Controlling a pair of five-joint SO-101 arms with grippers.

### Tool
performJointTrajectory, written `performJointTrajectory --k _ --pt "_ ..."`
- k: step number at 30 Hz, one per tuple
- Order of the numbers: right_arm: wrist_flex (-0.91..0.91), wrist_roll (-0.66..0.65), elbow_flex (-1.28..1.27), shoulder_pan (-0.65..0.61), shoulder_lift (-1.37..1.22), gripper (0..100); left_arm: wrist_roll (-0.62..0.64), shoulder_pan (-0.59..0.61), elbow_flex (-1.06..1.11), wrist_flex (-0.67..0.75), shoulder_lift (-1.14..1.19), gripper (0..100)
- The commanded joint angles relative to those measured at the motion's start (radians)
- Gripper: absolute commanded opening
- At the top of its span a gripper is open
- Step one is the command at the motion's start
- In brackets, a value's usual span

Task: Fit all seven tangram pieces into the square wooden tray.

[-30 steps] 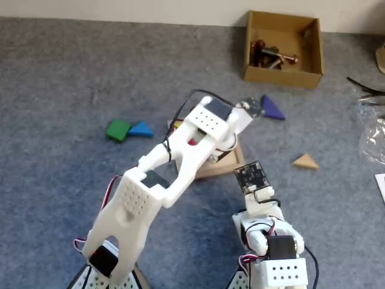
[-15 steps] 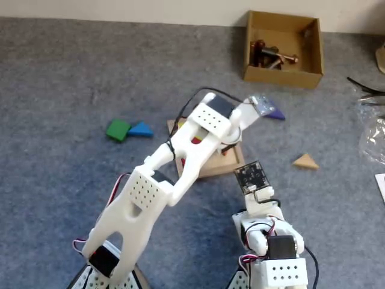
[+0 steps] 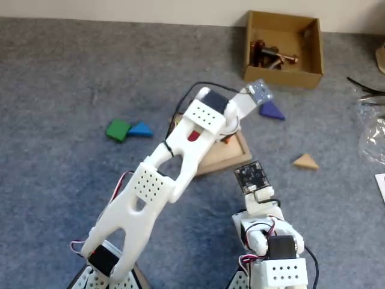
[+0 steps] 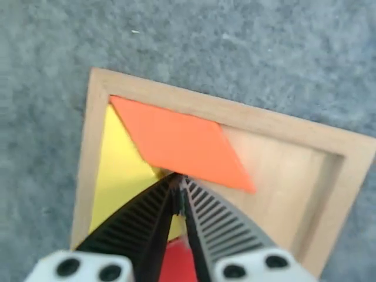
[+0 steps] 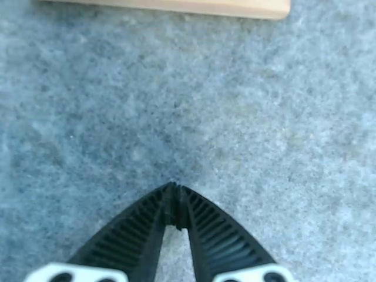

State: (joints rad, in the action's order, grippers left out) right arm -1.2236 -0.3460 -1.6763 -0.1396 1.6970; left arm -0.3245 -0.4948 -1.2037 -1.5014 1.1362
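The square wooden tray (image 4: 247, 114) holds an orange parallelogram (image 4: 179, 143), a yellow triangle (image 4: 120, 170) and a red piece (image 4: 175, 265). My left gripper (image 4: 178, 187) is shut with nothing in it, its tips at the parallelogram's near edge. In the high view the left arm covers most of the tray (image 3: 231, 158). On the carpet lie a green square (image 3: 118, 129), a blue triangle (image 3: 142, 128), a purple triangle (image 3: 272, 110) and a tan triangle (image 3: 305, 161). My right gripper (image 5: 175, 205) is shut and empty over bare carpet, short of the tray's edge (image 5: 176, 6).
A cardboard box (image 3: 283, 42) with small metal parts stands at the back right. Cables and a clear bag (image 3: 373, 114) lie at the right edge. The right arm's base (image 3: 271, 253) sits at the front, with open carpet to the left.
The left arm has stretched farther back and right over the tray, and the tray has shifted slightly with it. The right arm has kept still.
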Motion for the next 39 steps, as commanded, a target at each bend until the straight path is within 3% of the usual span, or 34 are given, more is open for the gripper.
performJointTrajectory --k 1,15,24,39 --pt "0.030 0.002 -0.119 -0.007 0.013 0.5 -0.006 0.021 -0.122 -0.063 -0.028 0" --pt "0.030 0.002 -0.119 -0.007 0.013 0.5 -0.003 0.038 -0.323 -0.245 -0.033 0" --pt "0.030 0.002 -0.119 -0.007 0.013 0.5 0.000 0.120 -0.427 -0.265 -0.054 0" --pt "0.030 0.002 -0.119 -0.007 0.013 0.5 -0.006 0.137 0.231 -0.261 -0.599 0"
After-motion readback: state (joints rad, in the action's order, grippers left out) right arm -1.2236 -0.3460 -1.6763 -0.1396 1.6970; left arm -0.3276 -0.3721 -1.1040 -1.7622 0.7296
